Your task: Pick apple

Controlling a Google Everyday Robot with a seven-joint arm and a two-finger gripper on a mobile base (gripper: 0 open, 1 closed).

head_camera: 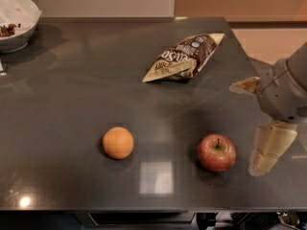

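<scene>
Gripper (250, 124) sits at the right edge of the dark grey countertop (81, 90), hanging off a rounded grey wrist housing (285, 92) that runs out of view to the right. We see its two cream fingers spread wide: one (245, 85) points left over the table edge, the other (271, 146) points down toward the front, and nothing is between them. The apple (217, 152) is on the countertop near the front right, upright, stem and dimple facing up, red with yellowish streaks. It's just left of the lower finger with a clear gap, so no contact. We can't tell the gripper's height above the surface. The orange fruit (118, 142) sits to the apple's left, well apart from it, at about the same depth on the table, smooth with no stem showing. The snack bag (184, 56) lies flat further back, right of centre, brown and cream with white lettering, angled with one corner toward the back right. The white bowl (21, 30) is at the back left corner, partly cut off by the frame, with some dark bits (7, 30) inside that we can't identify. A pale rectangular light reflection (156, 177) shows on the countertop between the two fruits, nearer the front edge
</scene>
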